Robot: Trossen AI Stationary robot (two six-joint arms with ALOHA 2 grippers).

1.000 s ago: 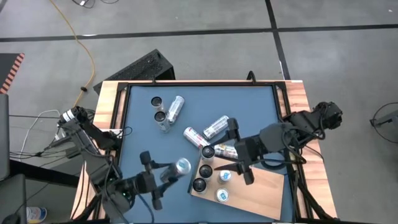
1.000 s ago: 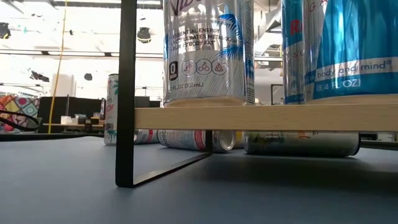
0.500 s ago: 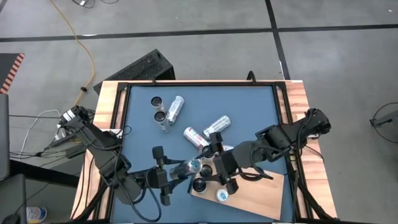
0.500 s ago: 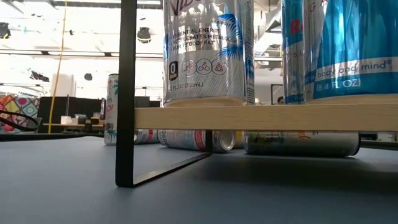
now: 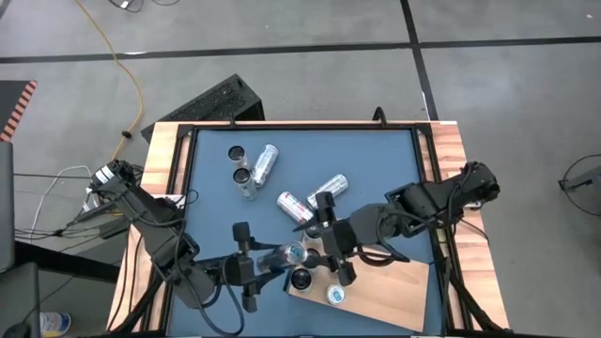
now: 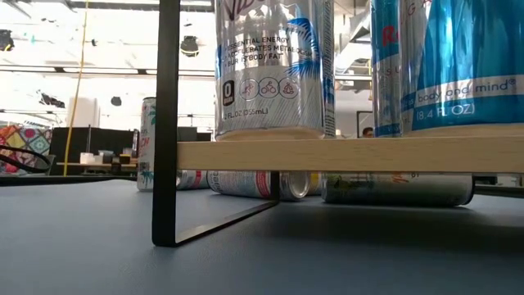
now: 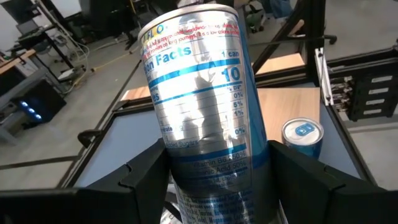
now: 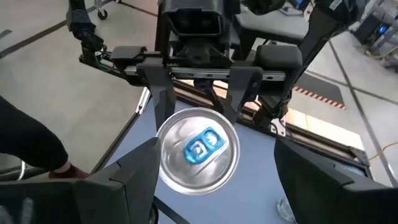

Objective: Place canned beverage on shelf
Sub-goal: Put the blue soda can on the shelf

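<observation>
The can clamped between matt black plastic-looking fingers is glossy silver metal with blue print, its wall mirroring the room. Seen from above, its lid is brushed, shiny metal with a blue tab. The shelf beneath the standing cans is pale, smooth, matt wood with plain grain, on a thin matt black metal leg. The tabletop under the shelf is dull blue-grey, faintly textured.

Blue-grey tabletop, black-framed, wooden side rails. Raised shelf at its near right corner on a black leg. Upright cans stand on the shelf's left end. Loose cans on the tabletop: 3 far-left, some lying at centre, others under the shelf.
</observation>
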